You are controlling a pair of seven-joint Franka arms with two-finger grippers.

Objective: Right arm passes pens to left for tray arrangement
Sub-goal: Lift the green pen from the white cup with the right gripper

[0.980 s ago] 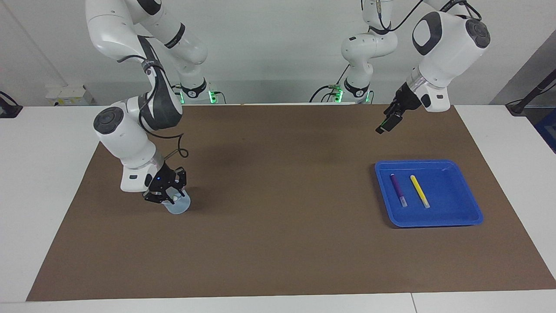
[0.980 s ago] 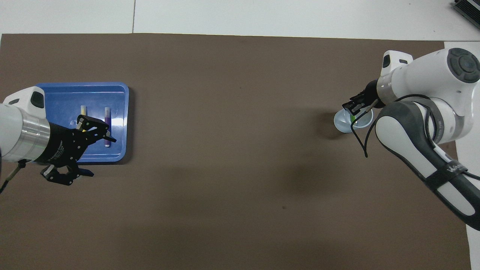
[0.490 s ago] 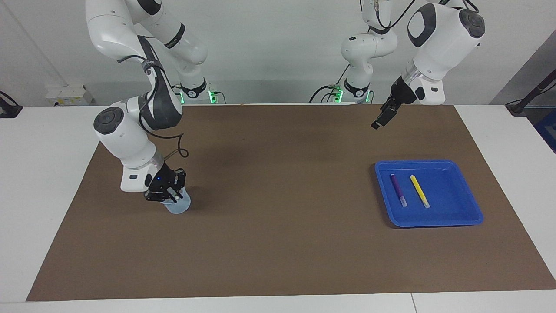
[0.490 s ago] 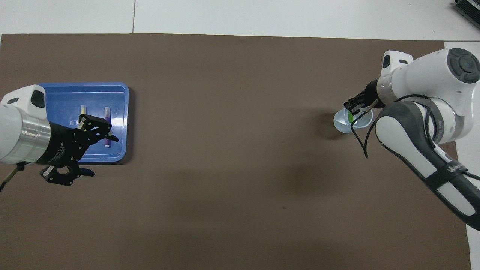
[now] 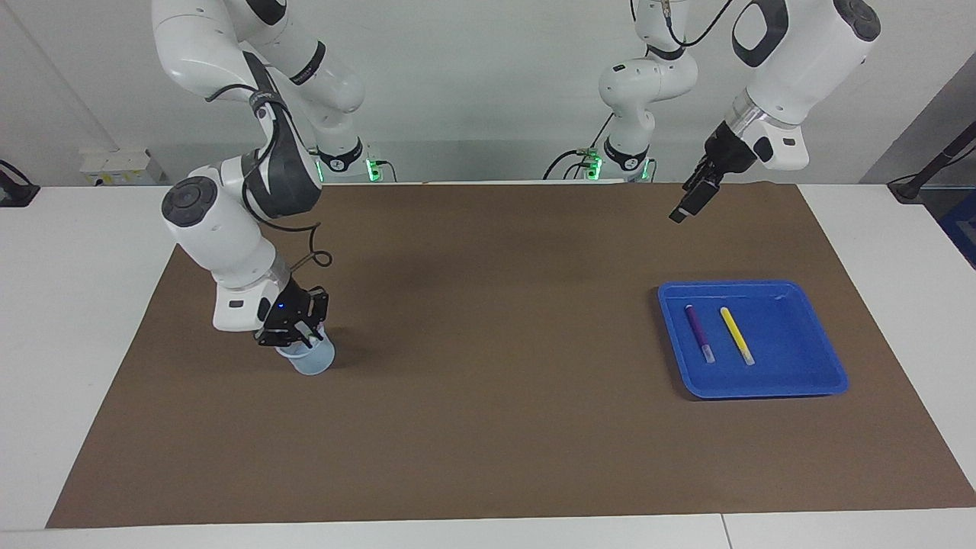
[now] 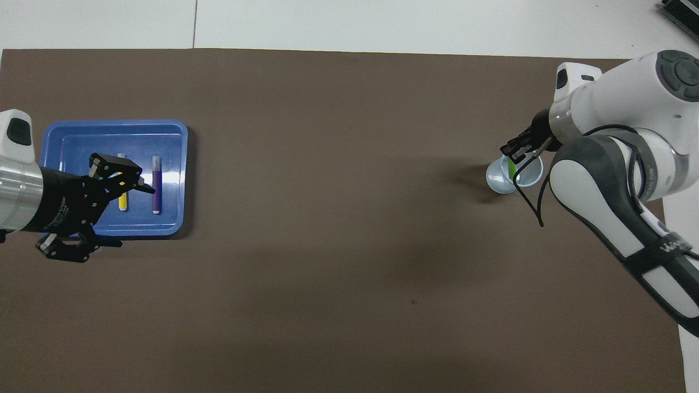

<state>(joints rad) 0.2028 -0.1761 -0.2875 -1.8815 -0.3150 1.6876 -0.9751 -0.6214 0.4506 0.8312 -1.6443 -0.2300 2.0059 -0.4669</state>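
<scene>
Reading the table, from the robots' end outward:
left gripper (image 5: 684, 209): raised over the tray; fingers spread and empty, probably waiting for a hand-over
right gripper (image 5: 299, 336): down at the mouth of the cup, fingers pressed together on the green pen, likely to draw it up and out
green pen (image 6: 511, 166): upright in the cup, only a sliver showing beside the fingertips
cup (image 5: 311, 361): small translucent bluish holder at the right arm's end; it keeps the pen standing so it can be pinched from above
tray (image 5: 827, 358): blue, at the left arm's end of the mat
purple pen (image 5: 698, 331) and yellow pen (image 5: 736, 335): flat in the tray, side by side, not touching, pale ends pointing away from the robots, with room beside them
judgement: two of three pens placed; the last is just gripped
</scene>
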